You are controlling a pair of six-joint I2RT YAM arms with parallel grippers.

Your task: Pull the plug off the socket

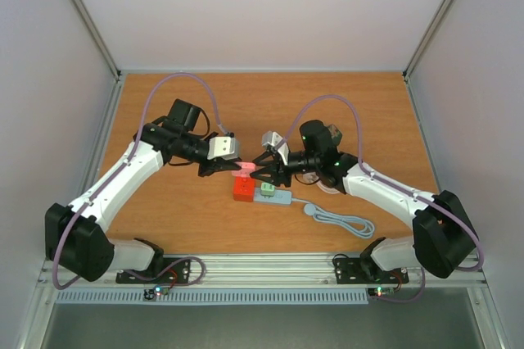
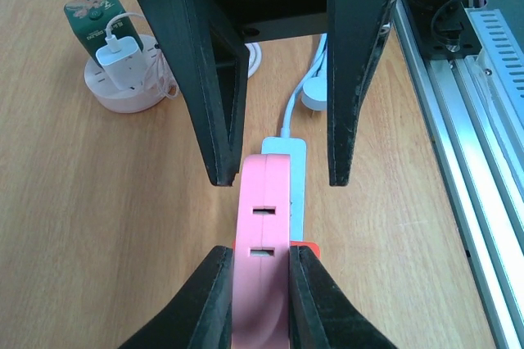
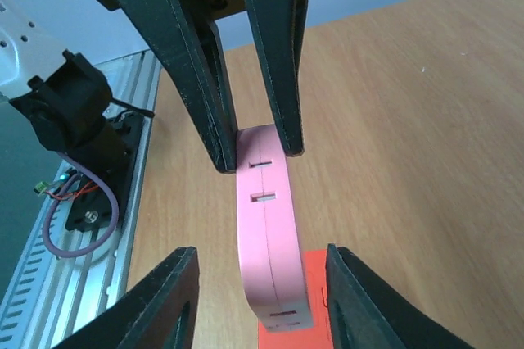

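Note:
A flat pink plug [image 2: 262,201] stands on edge above a red socket block [image 1: 243,189], which sits at the left end of a light blue power strip [image 1: 274,197]. My left gripper [image 2: 260,252] is shut on the plug's near end, both pads pressed to its flat sides. From the opposite side my right gripper [image 3: 260,255] straddles the same plug [image 3: 266,218]. Its fingers [image 3: 176,304] stand open with a gap on each side. In the top view the two grippers meet over the plug [image 1: 244,168] at the table's middle.
The strip's grey cable [image 1: 348,221] coils toward the right front. A round pink socket hub with a white charger [image 2: 123,70] stands behind the right arm. The aluminium rail [image 1: 270,267] runs along the near edge. Grey walls enclose the wooden table [image 1: 270,103].

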